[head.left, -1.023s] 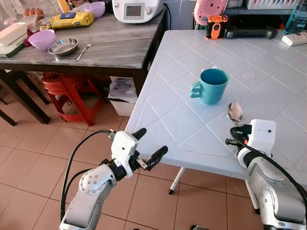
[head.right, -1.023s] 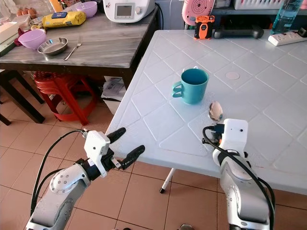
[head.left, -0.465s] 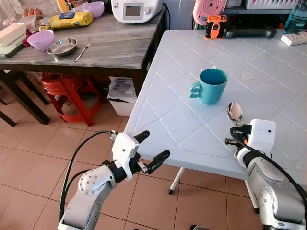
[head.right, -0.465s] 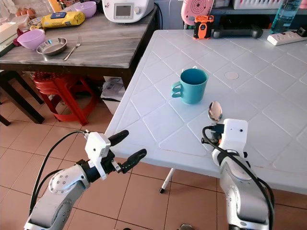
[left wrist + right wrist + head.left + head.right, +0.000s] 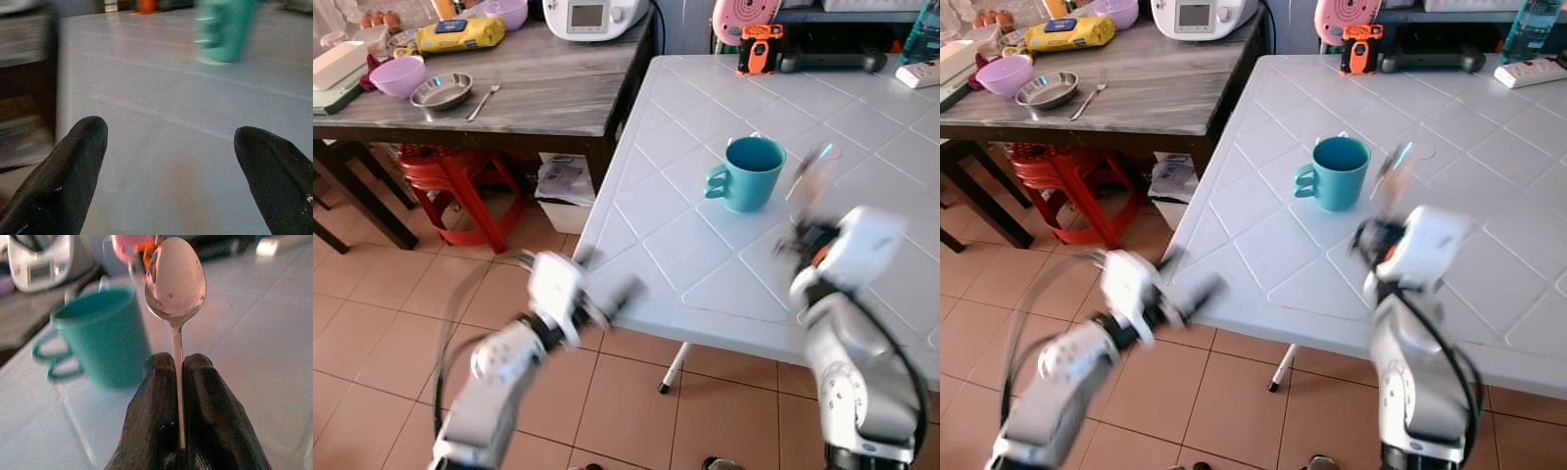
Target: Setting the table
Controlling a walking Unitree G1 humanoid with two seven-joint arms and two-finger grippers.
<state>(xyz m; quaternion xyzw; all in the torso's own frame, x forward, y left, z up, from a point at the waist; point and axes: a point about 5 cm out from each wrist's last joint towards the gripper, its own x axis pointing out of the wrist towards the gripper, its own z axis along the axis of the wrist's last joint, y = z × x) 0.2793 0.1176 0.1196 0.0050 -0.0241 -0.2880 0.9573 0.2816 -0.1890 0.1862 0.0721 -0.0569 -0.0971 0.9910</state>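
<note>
1 spoon (image 5: 175,279) in R claw (image 5: 178,382), 1 mug (image 5: 745,173).

1. White table (image 5: 705,264): near half bare, open to approach from the front edge.
2. Teal cup (image 5: 747,173) stands mid-table, the one obstacle there.
3. Far edge crowded: orange device (image 5: 756,49), power strip (image 5: 922,73).
4. Dark table (image 5: 548,88) adjoins on the left, cluttered at its back.
</note>
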